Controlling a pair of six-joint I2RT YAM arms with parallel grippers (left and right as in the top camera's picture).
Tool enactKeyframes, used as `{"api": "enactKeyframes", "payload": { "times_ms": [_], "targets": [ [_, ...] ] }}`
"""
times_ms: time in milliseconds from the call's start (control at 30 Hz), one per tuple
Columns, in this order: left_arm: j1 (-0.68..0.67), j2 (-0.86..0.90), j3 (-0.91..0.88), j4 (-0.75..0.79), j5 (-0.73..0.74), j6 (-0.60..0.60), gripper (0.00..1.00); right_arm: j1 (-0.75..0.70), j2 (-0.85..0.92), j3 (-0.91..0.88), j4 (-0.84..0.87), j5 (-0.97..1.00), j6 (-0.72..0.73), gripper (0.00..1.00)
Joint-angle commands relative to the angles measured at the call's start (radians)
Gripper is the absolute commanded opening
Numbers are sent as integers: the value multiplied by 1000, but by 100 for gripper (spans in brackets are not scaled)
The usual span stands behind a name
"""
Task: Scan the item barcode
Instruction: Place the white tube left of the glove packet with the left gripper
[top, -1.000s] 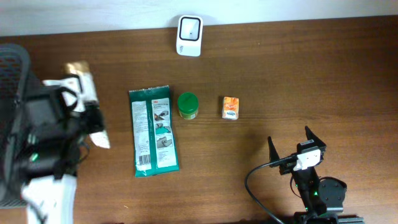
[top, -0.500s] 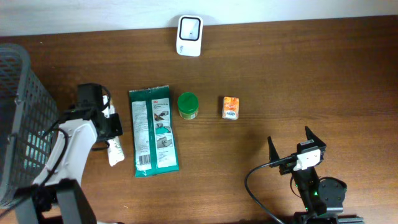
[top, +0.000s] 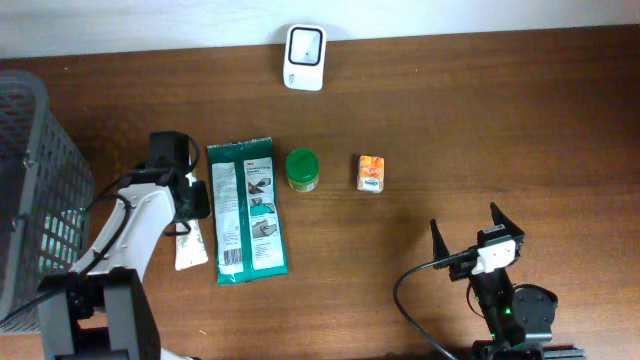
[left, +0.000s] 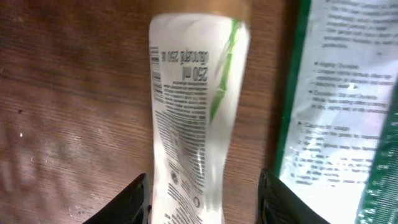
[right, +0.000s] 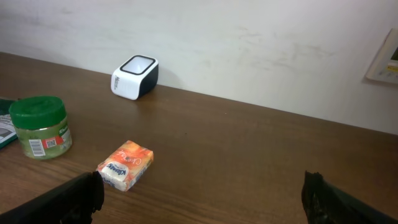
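bottle lying flat just left of wipes pack, narrow gap between. left gripper straddles bottle, jaws released, clear of both sides. right gripper well right of pack, spread wide, holding nothing.

Dark brown wooden bench. White boxy scanner at far edge; grey mesh basket far left; white plastic bottle lying flat just beside green-white wipes pack; green-lidded round jar, small orange packet mid-bench.
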Motion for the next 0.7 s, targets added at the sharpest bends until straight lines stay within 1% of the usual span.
{"api": "enactKeyframes", "payload": {
  "times_ms": [0,33,67,133,200,300,433,467,533,600,633,667],
  "targets": [
    [-5,-42,117,-39,24,-4,45,6,-7,-5,-5,-9,4,98],
    [-5,-64,152,-55,37,-4,45,6,-7,-5,-5,-9,4,99],
    [-5,-97,196,-70,41,-4,48,6,-7,-5,-5,-9,4,99],
    [-1,-156,267,-72,40,-4,60,6,-7,-5,-5,-9,4,98],
    [12,-205,332,-72,40,-4,67,6,-7,-5,-5,-9,4,98],
    [51,-283,434,-62,36,-4,65,6,-7,-5,-5,-9,4,98],
    [156,-373,479,-24,12,-5,63,6,-7,-5,-4,-9,4,98],
    [224,-405,479,-10,10,-5,63,6,-7,-5,-5,-9,4,98],
    [299,-422,479,-9,10,-5,63,6,-7,-5,-5,-9,4,98],
    [402,-425,479,-19,11,-5,64,6,-7,-5,-5,-9,4,98],
    [468,-418,479,-27,13,-11,65,6,-7,-5,-5,-9,4,98],
    [531,-404,479,-27,14,-41,69,6,-7,-5,-5,-9,4,98]
  ]
}}
